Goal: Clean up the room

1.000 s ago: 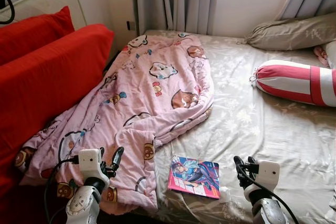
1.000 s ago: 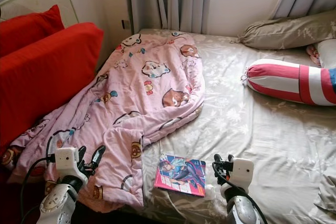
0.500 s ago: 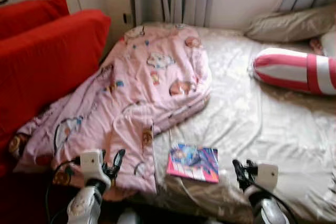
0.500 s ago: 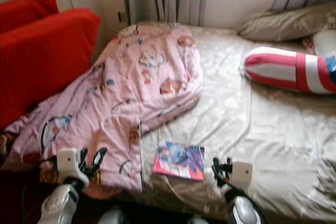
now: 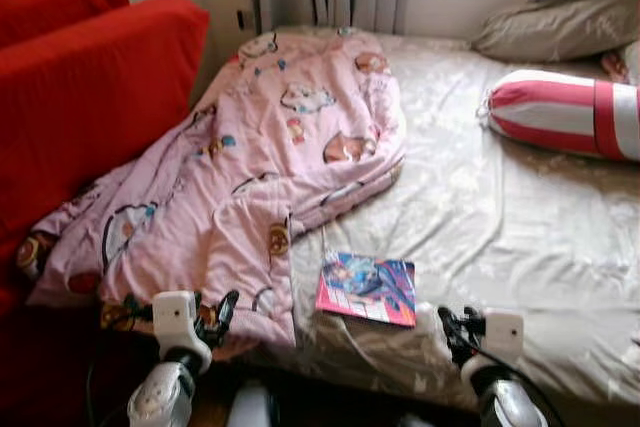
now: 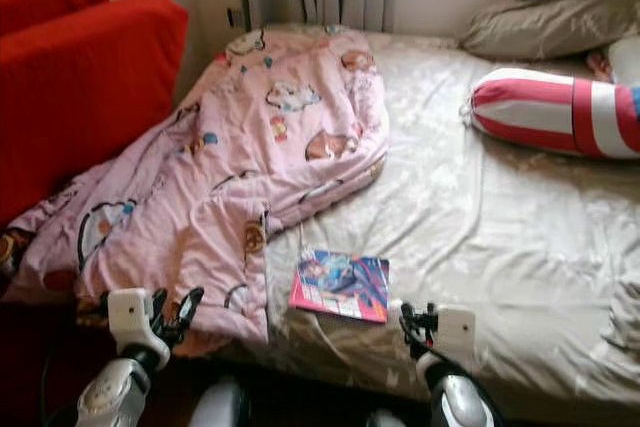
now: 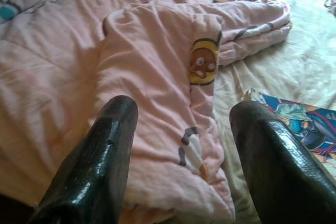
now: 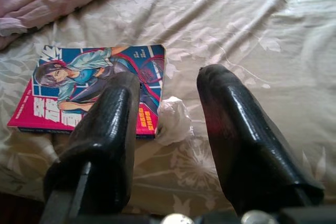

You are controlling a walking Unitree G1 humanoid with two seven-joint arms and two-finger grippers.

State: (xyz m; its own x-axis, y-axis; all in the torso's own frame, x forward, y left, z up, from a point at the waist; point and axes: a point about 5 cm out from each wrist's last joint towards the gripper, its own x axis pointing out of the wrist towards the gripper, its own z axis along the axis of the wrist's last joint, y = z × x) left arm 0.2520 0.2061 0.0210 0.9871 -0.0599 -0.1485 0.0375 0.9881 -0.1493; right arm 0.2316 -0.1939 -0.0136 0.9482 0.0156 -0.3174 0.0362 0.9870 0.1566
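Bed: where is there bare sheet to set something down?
The sheet is bare between the pink blanket and the striped bolster. Crowded near the front edge: comic book, crumpled tissue, right hand.

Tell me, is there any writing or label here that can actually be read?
Comic book: large white characters on the pink strip of its cover, plus small vertical print near the top; both too blurred to read.
Pink blanket: cartoon bears only, no words.
Striped bolster: no text.
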